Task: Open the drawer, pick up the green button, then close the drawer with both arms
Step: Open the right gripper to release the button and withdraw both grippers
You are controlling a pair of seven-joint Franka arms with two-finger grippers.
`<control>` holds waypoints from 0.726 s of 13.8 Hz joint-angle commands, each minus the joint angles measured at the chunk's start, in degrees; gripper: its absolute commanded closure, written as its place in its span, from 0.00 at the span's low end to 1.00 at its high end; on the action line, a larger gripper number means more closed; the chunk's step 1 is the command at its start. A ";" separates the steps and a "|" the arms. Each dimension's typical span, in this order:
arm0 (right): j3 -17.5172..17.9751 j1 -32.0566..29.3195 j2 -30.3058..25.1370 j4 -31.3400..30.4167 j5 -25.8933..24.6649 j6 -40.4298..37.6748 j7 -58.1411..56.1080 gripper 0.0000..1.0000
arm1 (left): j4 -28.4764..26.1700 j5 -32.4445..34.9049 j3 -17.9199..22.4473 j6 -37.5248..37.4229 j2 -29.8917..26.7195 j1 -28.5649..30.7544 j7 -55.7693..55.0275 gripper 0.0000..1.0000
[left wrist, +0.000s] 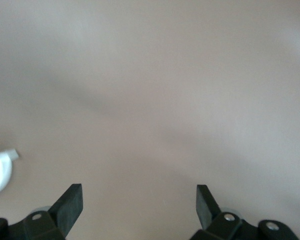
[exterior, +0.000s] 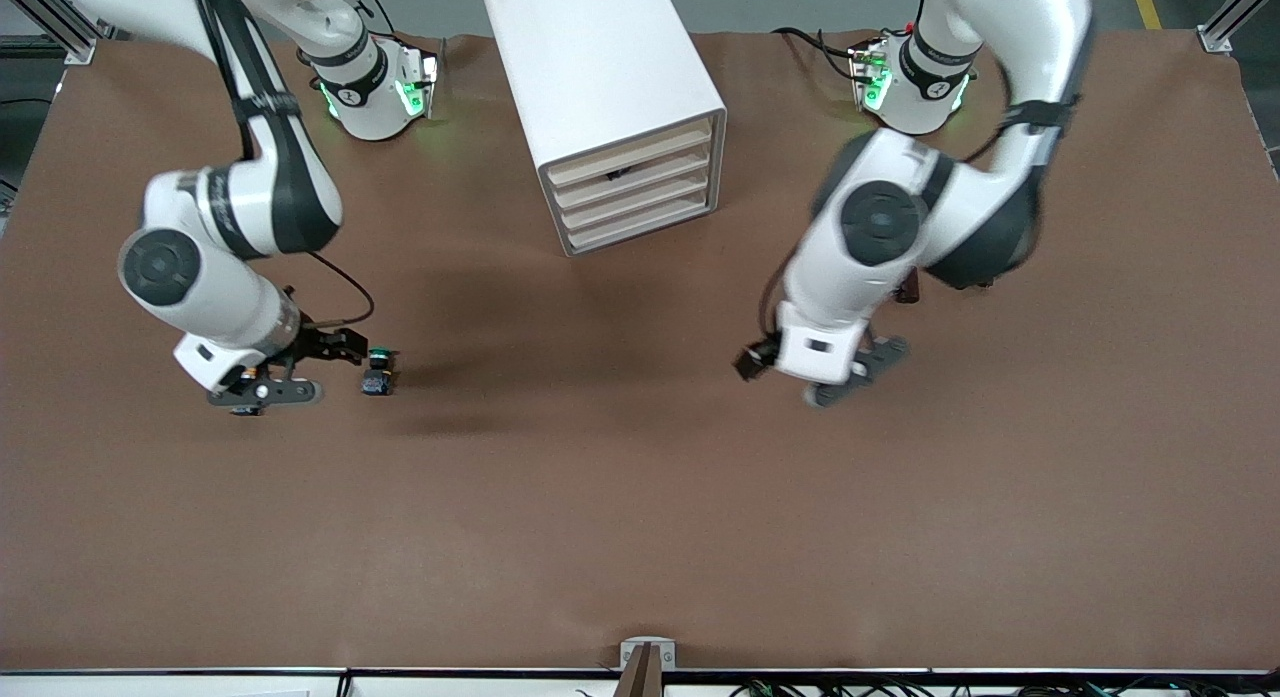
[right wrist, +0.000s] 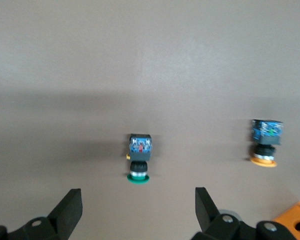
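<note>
Button (exterior: 378,371) lying on its side on bare table (exterior: 640,537) at mid-left of front view, just beside right gripper (exterior: 300,369), well clear of cabinet (exterior: 610,107) at top centre. Sitting centre-frame in right wrist view, green cap pointing toward the fingers, which are spread wide w/ nothing between. Left gripper (exterior: 860,372) hanging over bare table at mid-right, also spread, empty. Looking light, rigid, hard plastic; round cap prob. slippery and apt to roll, so pinching across the flat dark body. Drawer (exterior: 630,162) fronts all looking flush, w/ a dark spot by the second from top. Orange-capped button (right wrist: 264,142) plus orange block corner (right wrist: 295,220) showing in right wrist view; block hidden, button partly hidden under arm in front view.
</note>
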 commanded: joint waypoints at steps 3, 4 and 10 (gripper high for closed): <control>0.11 -0.92 -8.67 2.44 -0.10 -11.45 0.03 0.00 | 0.09 1.31 -0.92 -4.61 -6.82 10.41 17.54 0.00; 0.02 -1.18 -10.42 3.58 -0.10 -14.61 -0.06 0.00 | 0.17 1.14 -0.75 -6.45 -8.14 11.56 20.11 0.00; -2.08 -1.45 -13.87 15.88 -0.02 -30.88 -4.88 0.00 | 0.96 1.05 -0.66 -13.32 -13.33 18.59 30.66 0.00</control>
